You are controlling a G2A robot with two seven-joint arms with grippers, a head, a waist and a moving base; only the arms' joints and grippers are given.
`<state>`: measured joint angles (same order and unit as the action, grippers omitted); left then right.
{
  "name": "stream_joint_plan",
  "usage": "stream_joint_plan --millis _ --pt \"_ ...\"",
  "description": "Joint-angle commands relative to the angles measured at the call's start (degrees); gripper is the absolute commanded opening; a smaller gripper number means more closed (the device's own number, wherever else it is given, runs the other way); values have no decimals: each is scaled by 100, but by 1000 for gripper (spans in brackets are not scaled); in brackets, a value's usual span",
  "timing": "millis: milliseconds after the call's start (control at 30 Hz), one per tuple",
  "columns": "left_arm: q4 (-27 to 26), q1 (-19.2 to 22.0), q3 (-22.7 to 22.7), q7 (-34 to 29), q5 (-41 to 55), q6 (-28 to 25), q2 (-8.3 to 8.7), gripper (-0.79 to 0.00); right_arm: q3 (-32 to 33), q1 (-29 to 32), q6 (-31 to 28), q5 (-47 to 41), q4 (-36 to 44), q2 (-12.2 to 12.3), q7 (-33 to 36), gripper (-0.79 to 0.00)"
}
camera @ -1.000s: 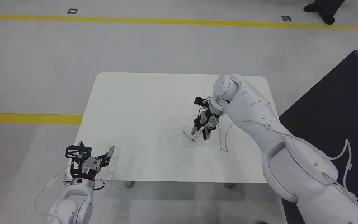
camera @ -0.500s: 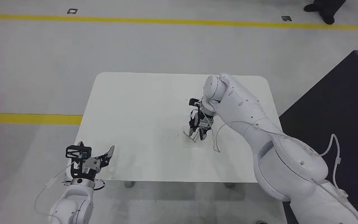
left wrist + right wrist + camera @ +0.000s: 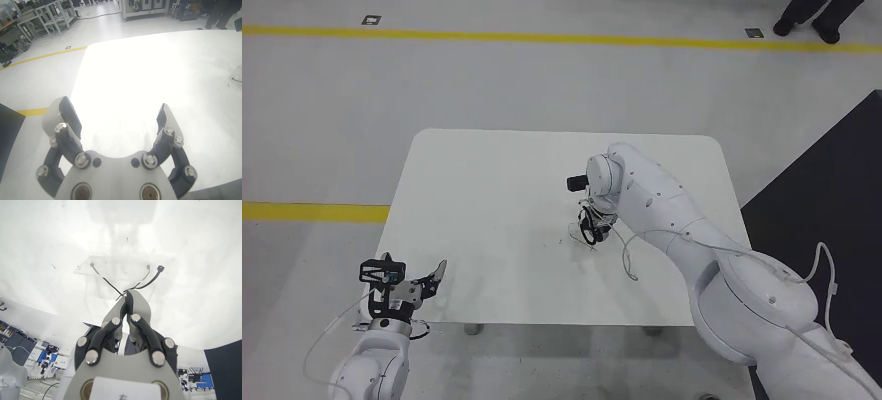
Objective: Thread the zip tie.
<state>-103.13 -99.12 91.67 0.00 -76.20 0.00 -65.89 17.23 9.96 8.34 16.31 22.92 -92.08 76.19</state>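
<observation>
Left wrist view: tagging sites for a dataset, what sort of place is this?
Probably a robotics lab or factory hall: silver aluminium-frame racks, a yellow painted floor line and a grey metal equipment cabinet.

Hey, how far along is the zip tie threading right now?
Done: right gripper has its jaws shut on the zip tie tail, beside a second tie. In hand: that grip only; left gripper is open, empty, at the table edge. Left: the tail is not through any head; threading is all to do.
</observation>
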Motion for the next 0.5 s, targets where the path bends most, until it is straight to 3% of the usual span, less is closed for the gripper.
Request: stream_joint_plan --millis 0,400,467 --pt "0 0 0 0 0 0 0 0 0 0 0 1 0 0 0 -785" --pt "0 0 0 0 0 0 0 0 0 0 0 1 0 0 0 -785" --pt "0 0 0 0 0 0 0 0 -20 72 -4 167 138 9 -411 -785"
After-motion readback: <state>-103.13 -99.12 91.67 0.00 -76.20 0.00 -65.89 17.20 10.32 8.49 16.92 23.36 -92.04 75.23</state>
